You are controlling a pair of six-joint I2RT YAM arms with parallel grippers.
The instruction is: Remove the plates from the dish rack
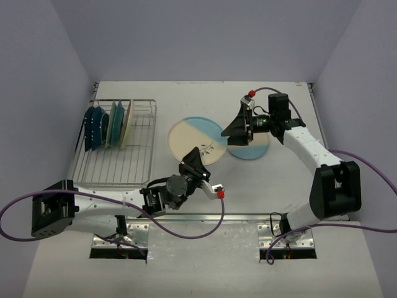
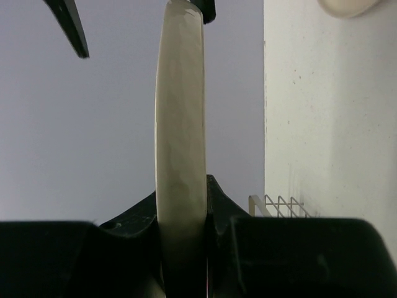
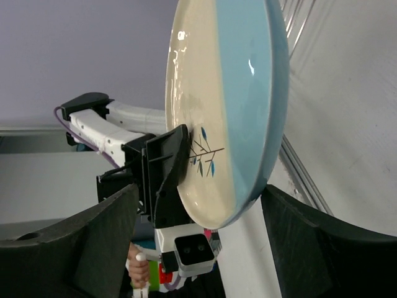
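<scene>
My left gripper (image 1: 197, 159) is shut on the near rim of the cream-and-light-blue plate with a dark sprig (image 1: 193, 138) and holds it over mid-table. In the left wrist view the plate (image 2: 180, 124) stands edge-on, clamped between the jaws of my left gripper (image 2: 181, 189). My right gripper (image 1: 227, 131) is open at the plate's right edge. In the right wrist view its jaws stand wide to either side of the plate (image 3: 223, 93) without touching it. A pale blue plate (image 1: 255, 151) lies on the table under the right gripper. The dish rack (image 1: 118, 164) at left holds navy plates (image 1: 93, 127), a teal plate (image 1: 114, 123) and a cream one (image 1: 127, 124) upright.
Grey walls enclose the table on the left, back and right. The left arm (image 3: 105, 127) lies across the near middle of the table. Purple cables loop off both arm bases at the near edge.
</scene>
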